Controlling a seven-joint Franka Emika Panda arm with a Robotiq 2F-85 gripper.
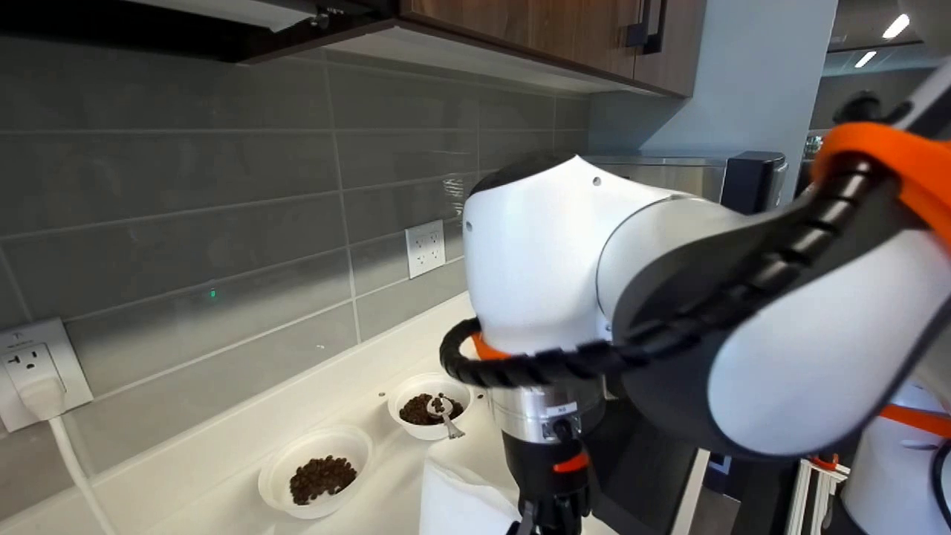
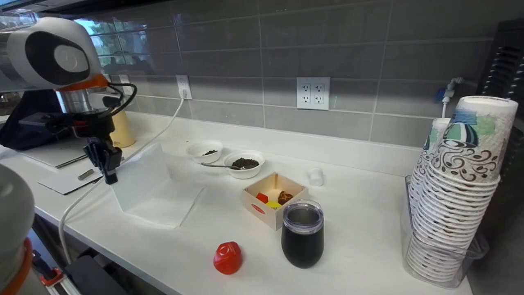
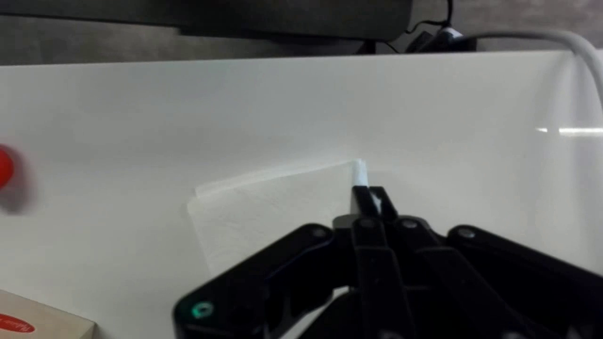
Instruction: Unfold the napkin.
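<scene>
Clearly, fingers (image 3: pixel 363 201) pinch the napkin (image 2: pixel 153 190) by one edge.

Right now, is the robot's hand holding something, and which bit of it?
Yes, the hand is pinching the white napkin by its raised edge, near one corner.

Ceiling lamps (image 1: pixel 896 27) shine at two o'clock in an exterior view; tiles (image 2: pixel 108 43) gleam at ten in an exterior view. The wrist view has glare on the desk (image 3: pixel 471 122) at three and a blurred red object (image 3: pixel 5 167) at nine.
</scene>
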